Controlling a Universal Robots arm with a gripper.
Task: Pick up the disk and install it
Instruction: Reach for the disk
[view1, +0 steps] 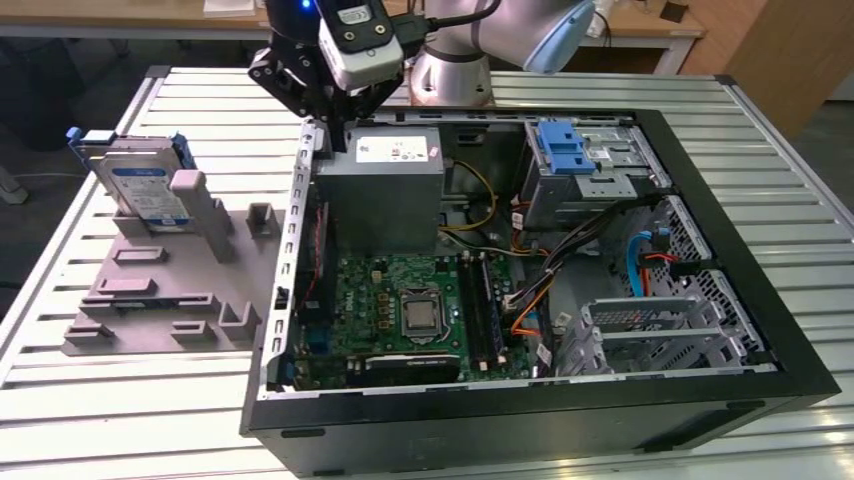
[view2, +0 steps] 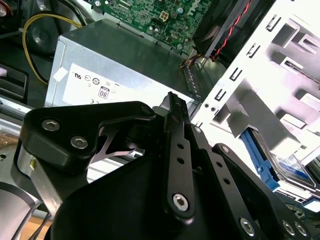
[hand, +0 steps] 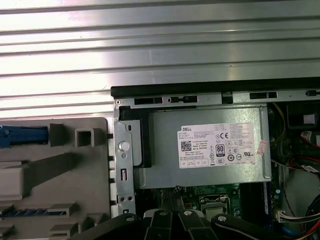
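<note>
The black gripper (view1: 336, 138), fingers pressed together and empty, hovers over the open black computer case (view1: 534, 425). The blue-framed silver disk (view1: 140, 185) stands upright outside that case. Travelling low risks clipping the case's wall.

Disk (view1: 144, 188): silver, white-and-blue label, blue caddy frame.
Gripper (view1: 334, 128): black.
Computer case (view1: 534, 425): black shell, grey metal interior.
Power supply box (view1: 378, 200): grey, white sticker.
Motherboard (view1: 387, 300): green.
Drive-bay latch (view1: 574, 150): blue.
Holder fixture (view1: 160, 300): matte grey.
Tabletop (view1: 120, 410): silvery, ribbed stripes.
</note>
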